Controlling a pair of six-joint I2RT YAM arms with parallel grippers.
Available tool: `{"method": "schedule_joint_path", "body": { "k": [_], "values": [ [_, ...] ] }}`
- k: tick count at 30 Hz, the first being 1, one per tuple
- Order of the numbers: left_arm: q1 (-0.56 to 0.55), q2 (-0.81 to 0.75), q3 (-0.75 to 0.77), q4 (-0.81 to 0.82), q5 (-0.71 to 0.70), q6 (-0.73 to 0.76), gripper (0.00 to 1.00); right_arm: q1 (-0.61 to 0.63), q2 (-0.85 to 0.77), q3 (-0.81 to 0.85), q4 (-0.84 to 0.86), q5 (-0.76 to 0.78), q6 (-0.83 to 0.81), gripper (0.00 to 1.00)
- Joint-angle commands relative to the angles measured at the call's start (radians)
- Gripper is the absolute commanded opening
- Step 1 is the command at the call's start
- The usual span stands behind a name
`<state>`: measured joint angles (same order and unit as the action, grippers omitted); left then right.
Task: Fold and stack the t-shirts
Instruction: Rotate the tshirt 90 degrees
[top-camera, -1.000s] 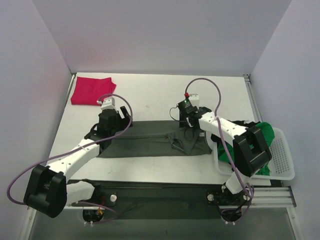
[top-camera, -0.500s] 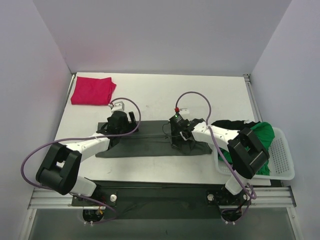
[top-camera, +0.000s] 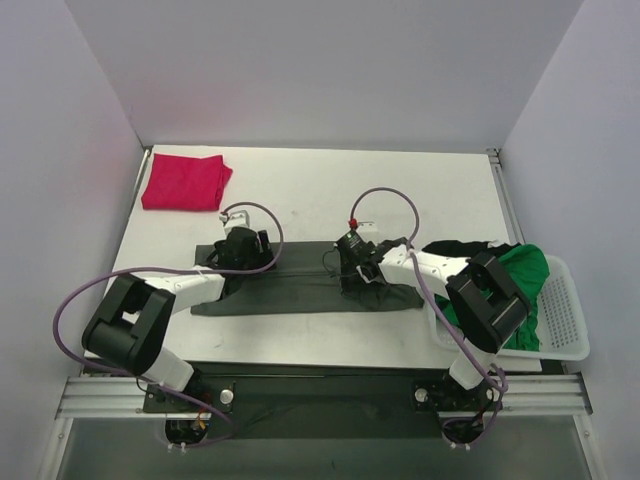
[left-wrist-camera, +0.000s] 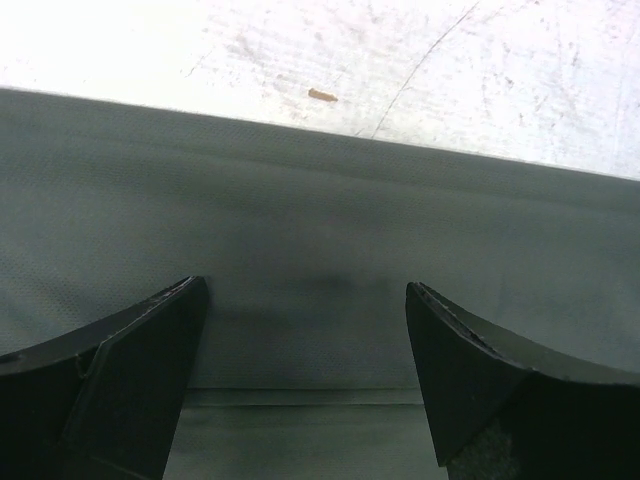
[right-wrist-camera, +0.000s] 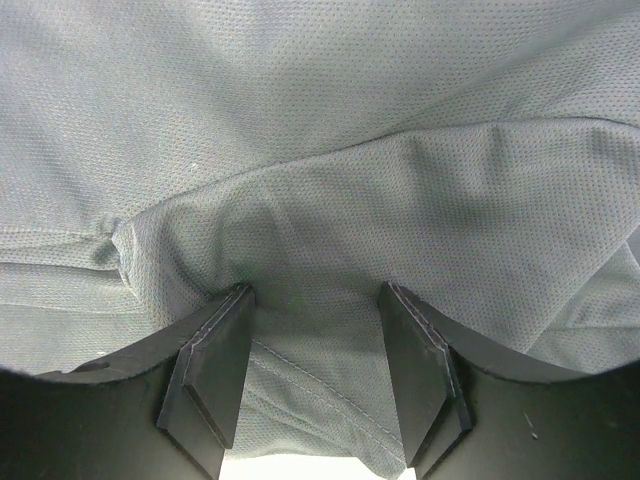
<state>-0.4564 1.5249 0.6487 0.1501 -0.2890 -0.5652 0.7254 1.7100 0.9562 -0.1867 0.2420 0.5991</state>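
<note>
We're mid-fold on dark grey-green cloth t-shirt (top-camera: 300, 292); left gripper (left-wrist-camera: 305, 300) spread above it; right gripper (right-wrist-camera: 315, 300) spread, fabric bunched between, seemingly unpinched. Next: pinch both, fold across.

White arms (top-camera: 185, 290), black joints (top-camera: 122, 333), purple cables (top-camera: 385, 190)

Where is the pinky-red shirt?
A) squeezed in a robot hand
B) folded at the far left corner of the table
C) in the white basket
B: the magenta-red t-shirt lies folded flat at the far left corner of the table, well apart from the white basket.
</note>
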Motion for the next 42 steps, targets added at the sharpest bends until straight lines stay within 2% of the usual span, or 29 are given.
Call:
{"method": "schedule_joint_path", "body": {
  "k": [1,9,13,19,23,28,37,42],
  "values": [
    [0.001,-0.025,-0.023,0.039,-0.030,-0.022,0.92,-0.032,0.031,0.013,-0.042,-0.020,0.016,0.54],
    [-0.008,-0.117,-0.107,0.043,-0.001,-0.059,0.92,-0.138,0.095,0.098,-0.071,-0.076,-0.036,0.53],
    [-0.016,-0.176,-0.142,0.043,0.011,-0.068,0.92,-0.187,0.154,0.199,-0.094,-0.098,-0.077,0.53],
    [-0.025,-0.281,-0.162,0.023,0.030,-0.068,0.92,-0.228,0.264,0.378,-0.158,-0.073,-0.177,0.54],
    [-0.022,-0.310,-0.152,0.005,0.008,-0.058,0.92,-0.235,0.274,0.427,-0.180,-0.044,-0.228,0.54],
    [-0.016,-0.261,-0.101,0.025,-0.019,-0.032,0.94,-0.234,0.182,0.397,-0.184,-0.035,-0.239,0.54],
    [0.024,-0.075,-0.021,0.068,-0.032,-0.009,0.94,-0.215,-0.002,0.271,-0.183,-0.052,-0.199,0.54],
    [0.027,-0.055,-0.050,0.089,-0.039,-0.013,0.95,-0.215,0.005,0.231,-0.180,-0.069,-0.165,0.54]
  ]
}}
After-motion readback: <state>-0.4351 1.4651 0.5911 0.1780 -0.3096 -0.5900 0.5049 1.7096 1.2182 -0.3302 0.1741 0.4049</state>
